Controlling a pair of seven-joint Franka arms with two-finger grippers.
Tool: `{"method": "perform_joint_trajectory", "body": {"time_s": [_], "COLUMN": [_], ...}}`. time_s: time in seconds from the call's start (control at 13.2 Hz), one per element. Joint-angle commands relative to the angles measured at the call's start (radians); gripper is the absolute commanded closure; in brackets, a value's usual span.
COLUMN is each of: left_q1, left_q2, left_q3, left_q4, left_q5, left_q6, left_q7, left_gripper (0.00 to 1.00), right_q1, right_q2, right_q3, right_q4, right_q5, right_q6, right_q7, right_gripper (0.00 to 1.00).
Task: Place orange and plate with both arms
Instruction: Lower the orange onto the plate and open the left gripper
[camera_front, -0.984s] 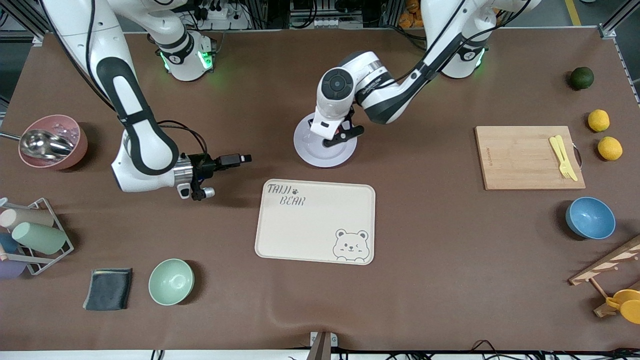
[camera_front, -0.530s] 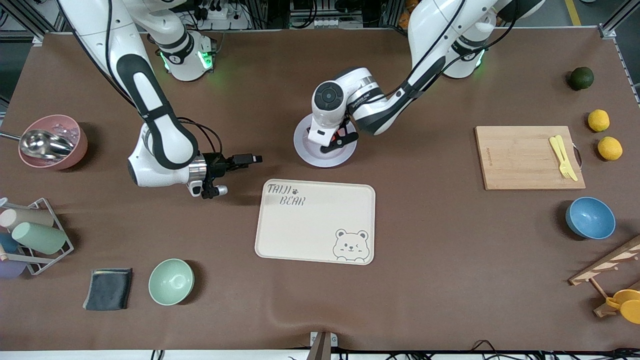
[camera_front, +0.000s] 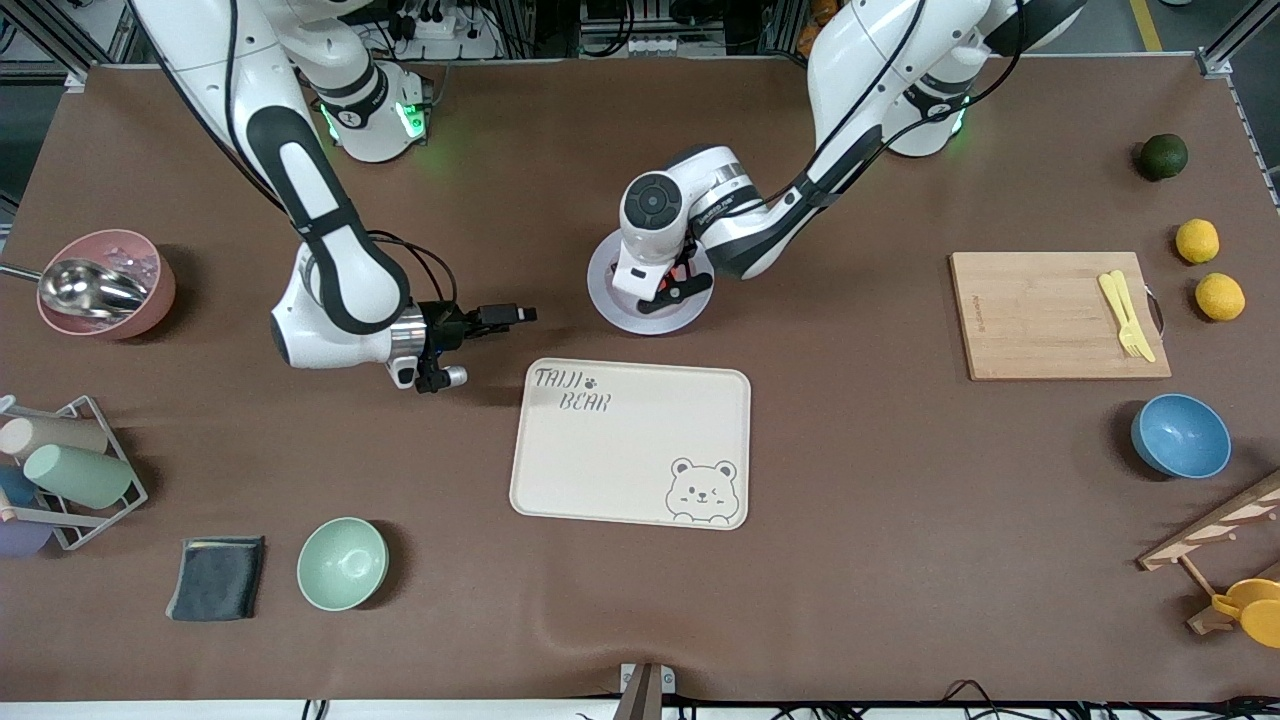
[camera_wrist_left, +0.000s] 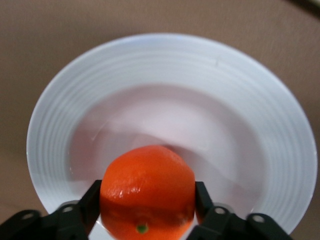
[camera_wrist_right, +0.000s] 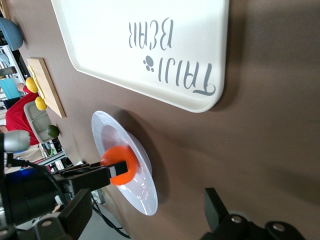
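The white plate (camera_front: 622, 316) lies on the brown table, farther from the front camera than the cream bear tray. My left gripper (camera_front: 670, 284) is opening to let go of the orange, which is down on the plate. The left wrist view shows the orange (camera_wrist_left: 147, 187) between the black fingers (camera_wrist_left: 86, 205) on the plate (camera_wrist_left: 175, 100). My right gripper (camera_front: 518, 316) is open and empty, low over the table beside the plate toward the right arm's end. Its wrist view shows the plate (camera_wrist_right: 142, 190), the orange (camera_wrist_right: 122, 165) and its own spread fingers (camera_wrist_right: 216, 207).
The bear tray (camera_front: 630, 440) lies near the plate. A cutting board (camera_front: 1040, 315), two yellow fruits (camera_front: 1197, 240), a dark green fruit (camera_front: 1163, 155) and a blue bowl (camera_front: 1180, 435) are at the left arm's end. A pink bowl (camera_front: 150, 290), cup rack (camera_front: 90, 410) and green bowl (camera_front: 342, 563) are at the right arm's end.
My right gripper has moved toward the plate, staying open. My left gripper has lowered the orange onto the plate and begun to open.
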Motion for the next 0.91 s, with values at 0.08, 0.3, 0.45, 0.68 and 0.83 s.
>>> {"method": "perform_joint_trajectory", "body": {"time_s": [0.08,0.3,0.45,0.68,0.83], "left_q1": [0.010,0.032,0.097,0.136,0.180], "left_q2": [-0.037,-0.144,-0.213,-0.258,-0.258], "left_q3": [0.012,0.012,0.009,0.017,0.045], "left_q4": [0.042,0.100,0.146,0.213,0.276], "left_q5": [0.029,0.026,0.026,0.031,0.031], "left_q6": [-0.021,-0.154,-0.222,-0.283,-0.311], "left_q7": [-0.016,-0.018,0.008,0.036,0.109], "left_gripper": [0.00,0.00,0.00,0.00,0.00], "right_q1": [0.054,0.056,0.074,0.129,0.160], "right_q2": [-0.026,-0.023,-0.020,-0.011,-0.009], "right_q3": [-0.009,-0.008,-0.009,-0.008,-0.008], "right_q4": [-0.037,-0.048,-0.063,-0.072,-0.085], "right_q5": [0.074,0.091,0.124,0.143,0.190], "right_q6": [0.033,0.041,0.045,0.099,0.111], "right_q7": [-0.022,-0.073,-0.103,-0.111,-0.145], "right_gripper": [0.01,0.01,0.02,0.10,0.10]}}
